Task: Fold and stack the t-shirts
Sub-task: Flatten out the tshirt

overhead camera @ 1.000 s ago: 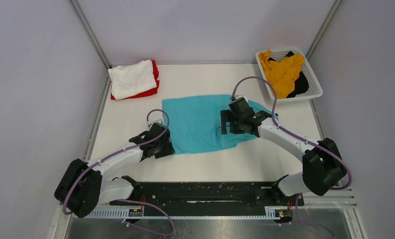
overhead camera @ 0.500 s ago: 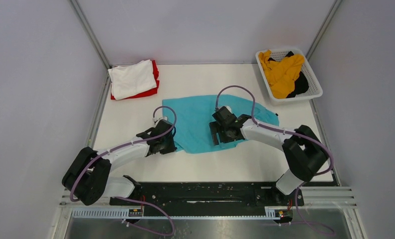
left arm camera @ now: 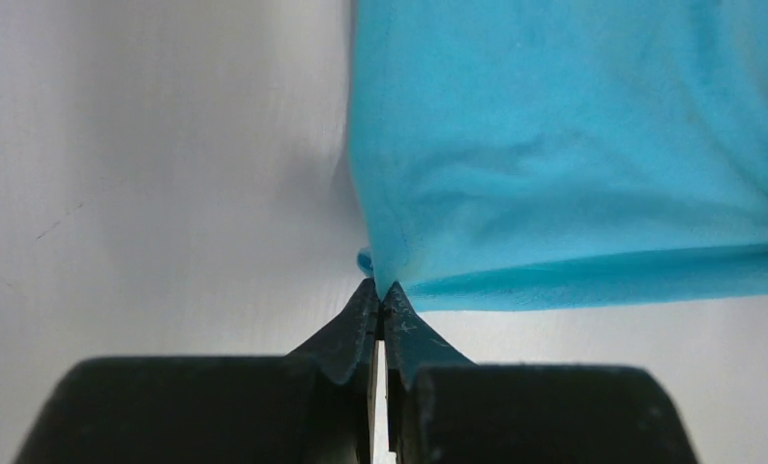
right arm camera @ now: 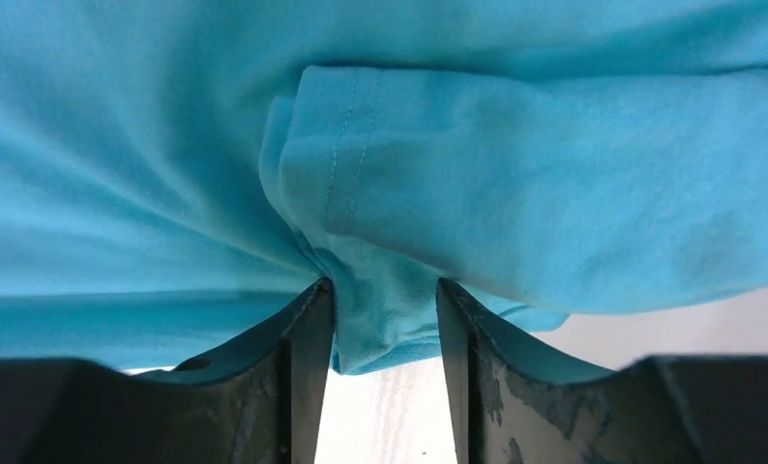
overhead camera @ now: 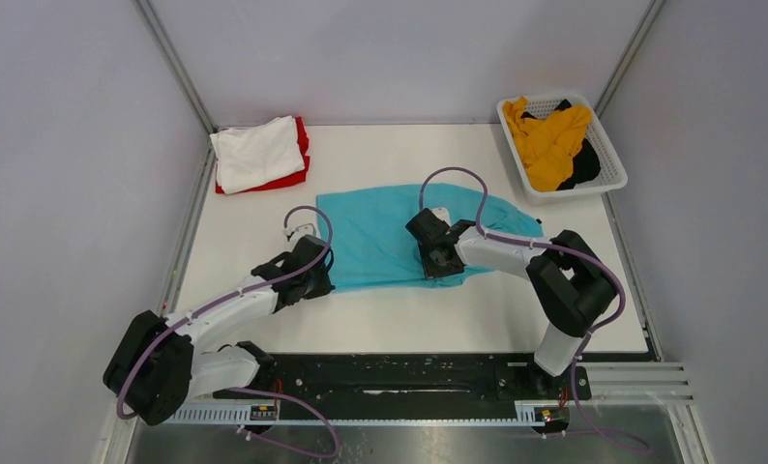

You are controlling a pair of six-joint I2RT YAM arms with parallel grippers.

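Here we are mid-fold: the teal short-sleeved cloth t-shirt lies spread across the middle of the white tabletop, and both arms are down at its near edge. The left pincer has its jaws pressed together on the near left corner of the hem, just a small nip of cloth at the tips. That looks like an anchor hold, taken at the very corner so the edge lifts straight. On the other side, the right pincer sits with its jaws partly apart and a bunched fold of the same shirt, seam and all, filling the gap between them. Cloth touches both fingers, but whether that is a firm clamp I cannot tell. Two holds along one edge, I'd say, are set up to carry the near hem over towards the far side in one even fold. In the far left corner, a folded white cloth t-shirt rests on a folded red cloth t-shirt, the stack this one should join. At far right, the white plastic mesh basket holds a crumpled mustard yellow t-shirt with a black t-shirt partly under it, neither yet folded. The risk, to my eye, is the right side: a thick bunch may drag extra layers along
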